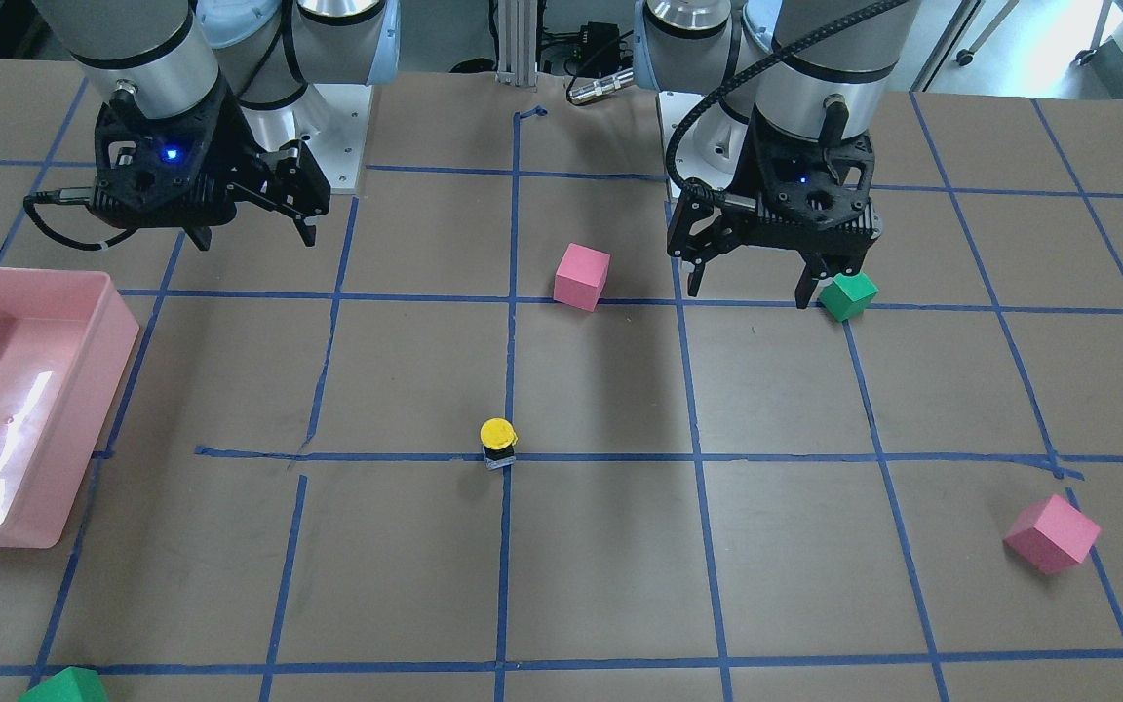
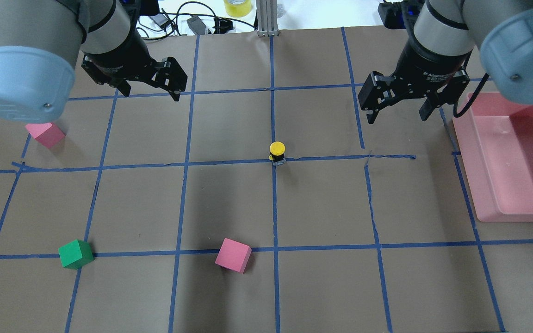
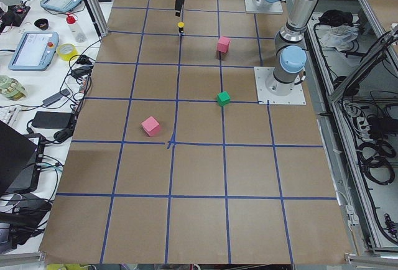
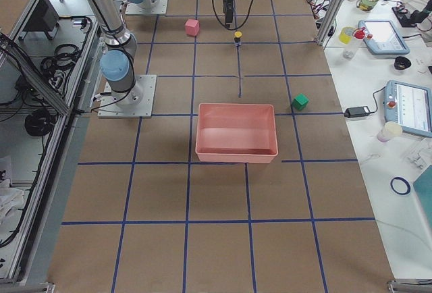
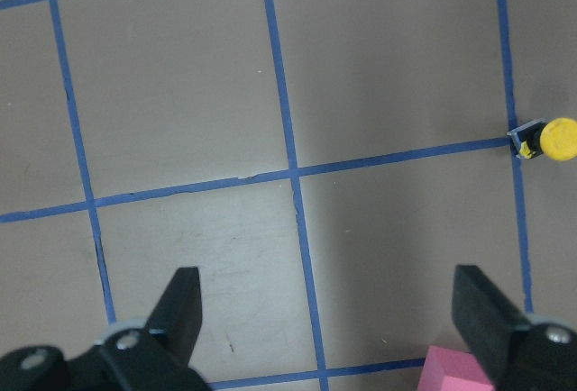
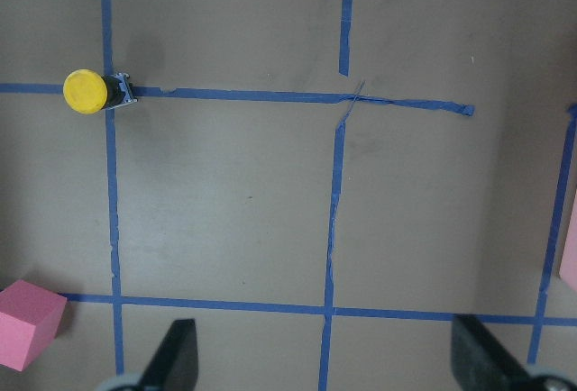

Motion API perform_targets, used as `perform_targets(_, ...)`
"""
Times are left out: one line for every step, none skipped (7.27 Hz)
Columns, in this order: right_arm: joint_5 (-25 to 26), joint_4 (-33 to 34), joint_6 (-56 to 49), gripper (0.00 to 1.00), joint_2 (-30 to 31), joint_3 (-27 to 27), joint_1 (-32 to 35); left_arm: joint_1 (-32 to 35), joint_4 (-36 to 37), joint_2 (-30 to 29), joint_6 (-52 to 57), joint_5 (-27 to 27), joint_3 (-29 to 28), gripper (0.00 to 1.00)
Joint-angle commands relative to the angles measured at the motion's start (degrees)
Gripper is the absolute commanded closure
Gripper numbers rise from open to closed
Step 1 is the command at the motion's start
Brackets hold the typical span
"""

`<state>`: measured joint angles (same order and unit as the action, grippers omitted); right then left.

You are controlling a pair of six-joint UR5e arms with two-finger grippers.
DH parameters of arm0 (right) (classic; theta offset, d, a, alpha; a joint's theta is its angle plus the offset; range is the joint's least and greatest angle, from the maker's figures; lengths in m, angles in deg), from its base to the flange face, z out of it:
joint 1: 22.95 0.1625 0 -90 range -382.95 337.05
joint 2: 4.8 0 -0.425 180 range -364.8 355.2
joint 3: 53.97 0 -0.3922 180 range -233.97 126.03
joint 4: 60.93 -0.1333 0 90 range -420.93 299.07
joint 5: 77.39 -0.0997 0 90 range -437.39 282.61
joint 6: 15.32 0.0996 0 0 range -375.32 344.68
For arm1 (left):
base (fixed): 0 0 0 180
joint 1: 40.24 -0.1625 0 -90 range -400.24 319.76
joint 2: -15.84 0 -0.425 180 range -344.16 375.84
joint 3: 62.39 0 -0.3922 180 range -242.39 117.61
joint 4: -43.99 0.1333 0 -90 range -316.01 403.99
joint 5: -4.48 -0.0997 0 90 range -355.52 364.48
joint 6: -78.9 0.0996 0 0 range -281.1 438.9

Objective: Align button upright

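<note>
The button [image 1: 498,444] has a round yellow cap, a black body and a grey base. It stands upright on a blue tape crossing near the table's middle, and also shows in the overhead view [image 2: 277,152]. My left gripper [image 2: 151,92] is open and empty, raised above the table well to the button's left. My right gripper [image 2: 397,116] is open and empty, raised well to its right. The left wrist view shows the button [image 5: 550,139] at its right edge. The right wrist view shows the button [image 6: 90,92] at its upper left.
A pink bin [image 2: 472,162] sits at the table's right side. One pink cube [image 2: 233,255] and a green cube [image 2: 76,254] lie nearer the robot. Another pink cube [image 2: 46,134] lies at the left. A second green cube [image 1: 64,685] lies at the far edge.
</note>
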<state>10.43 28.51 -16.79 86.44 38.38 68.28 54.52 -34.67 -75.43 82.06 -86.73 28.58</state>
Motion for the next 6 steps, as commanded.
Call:
perform_targets(0.1,-0.1,0.1,0.0,0.0,0.1,0.0,-0.9,-3.9,0.5,0.0,1.1,-1.7,0.0)
perform_targets(0.2,-0.1,0.2,0.0,0.0,0.1,0.0,-1.0,-4.0,0.6,0.1,0.7,-1.2,0.0)
perform_targets(0.2,-0.1,0.2,0.0,0.0,0.1,0.0,-1.0,-4.0,0.7,0.1,0.5,-1.2,0.0)
perform_targets(0.2,-0.1,0.2,0.0,0.0,0.1,0.0,-1.0,-4.0,0.7,0.2,0.5,-1.1,0.0)
perform_targets(0.2,-0.1,0.2,0.0,0.0,0.1,0.0,-1.2,-4.0,0.7,1.1,0.4,-1.1,0.0)
perform_targets(0.2,-0.1,0.2,0.0,-0.1,0.2,0.0,-1.1,-4.0,0.7,1.1,0.3,-1.1,0.0)
